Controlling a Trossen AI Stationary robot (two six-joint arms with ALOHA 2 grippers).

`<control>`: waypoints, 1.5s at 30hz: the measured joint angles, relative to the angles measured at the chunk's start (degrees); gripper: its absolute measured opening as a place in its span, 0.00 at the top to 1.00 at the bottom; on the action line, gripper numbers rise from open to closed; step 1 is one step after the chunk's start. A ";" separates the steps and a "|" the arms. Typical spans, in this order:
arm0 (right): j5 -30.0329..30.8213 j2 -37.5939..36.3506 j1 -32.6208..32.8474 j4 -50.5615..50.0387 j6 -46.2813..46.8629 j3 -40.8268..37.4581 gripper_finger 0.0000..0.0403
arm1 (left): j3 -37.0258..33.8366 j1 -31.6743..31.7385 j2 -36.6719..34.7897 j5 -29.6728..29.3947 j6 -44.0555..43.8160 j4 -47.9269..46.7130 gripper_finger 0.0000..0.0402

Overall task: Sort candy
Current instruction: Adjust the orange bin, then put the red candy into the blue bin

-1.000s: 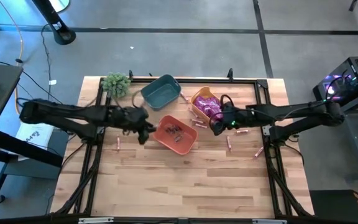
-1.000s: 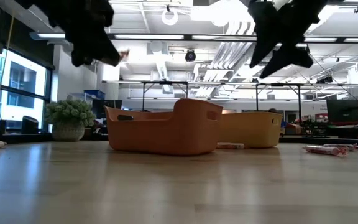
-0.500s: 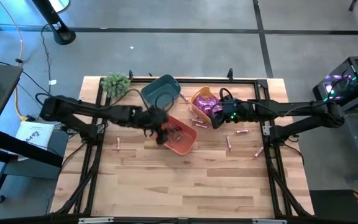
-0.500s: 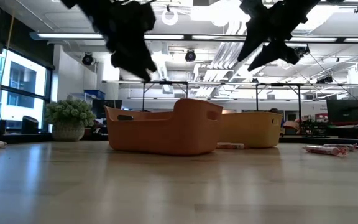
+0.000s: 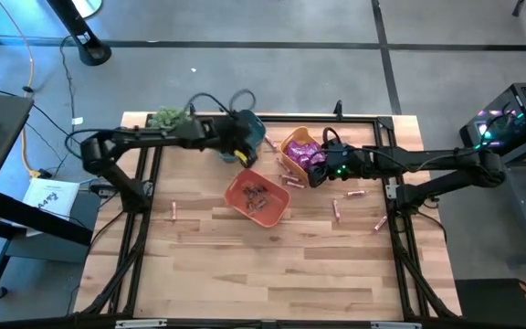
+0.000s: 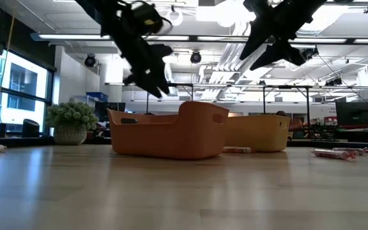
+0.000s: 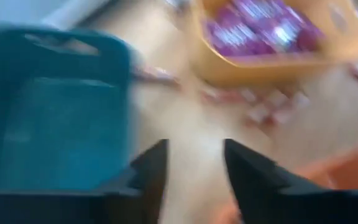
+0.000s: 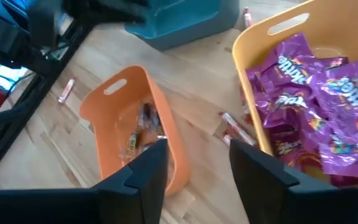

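Three plastic bins sit toward the far half of the wooden table: a teal bin, a yellow bin and an orange bin. The yellow bin holds a heap of shiny magenta-purple packets, and the orange bin has a few tiny dark brownish candies on its floor. Slim pink stick candies lie loose on the table: one well to the left of the orange bin, one just right of the yellow bin, one and one nearer the front, and a few in the gap between the yellow and orange bins.

The left tool hovers over the near edge of the teal bin, its arm reaching in from the left side. In the left wrist view its two dark fingers stand apart with bare wood showing between them, holding nothing. The right tool hangs above the table at the near rim of the yellow bin. Its fingers are partly open and empty. A green plant ball stands at the table's far left corner, beside the left arm.
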 joint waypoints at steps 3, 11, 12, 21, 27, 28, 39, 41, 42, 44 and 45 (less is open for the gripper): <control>-1.13 2.23 0.48 0.77 0.78 0.00 0.70 | -0.08 -3.01 2.06 1.79 -0.03 -0.64 0.90; 1.43 15.09 3.90 4.40 3.70 0.00 0.98 | -0.07 -9.84 -3.74 -7.26 4.73 -4.96 1.00; 1.68 16.97 3.98 4.35 4.26 0.00 0.99 | -0.07 -10.66 -5.25 -8.62 5.30 -6.25 1.00; 1.52 28.08 4.56 12.33 8.81 0.00 1.00 | -0.07 -18.95 -22.85 -16.33 4.07 -11.98 1.00; -3.67 32.42 7.83 27.71 12.32 0.08 1.00 | -0.09 -24.43 -33.77 -29.54 -3.41 -21.48 1.00; -4.15 32.85 8.41 29.62 12.87 0.55 1.00 | -0.38 -25.15 -35.44 -31.35 -4.93 -22.55 1.00; 3.27 25.87 2.38 3.02 -2.38 14.42 1.00 | -6.71 -29.71 -44.68 -38.58 -14.90 -25.19 1.00; 3.37 23.96 -1.05 -1.17 -4.24 14.91 1.00 | -8.62 -30.11 -44.69 -38.59 -15.52 -24.29 1.00; 3.08 23.25 -2.67 -2.24 -4.91 14.91 1.00 | -9.82 -30.29 -44.69 -38.61 -16.06 -23.32 1.00; 1.18 22.41 -5.72 -3.09 -6.78 14.91 1.00 | -12.44 -30.54 -44.58 -38.46 -17.36 -20.87 1.00; -0.37 22.31 -6.97 -2.77 -7.89 14.91 1.00 | -13.82 -30.73 -44.52 -38.28 -17.97 -19.24 1.00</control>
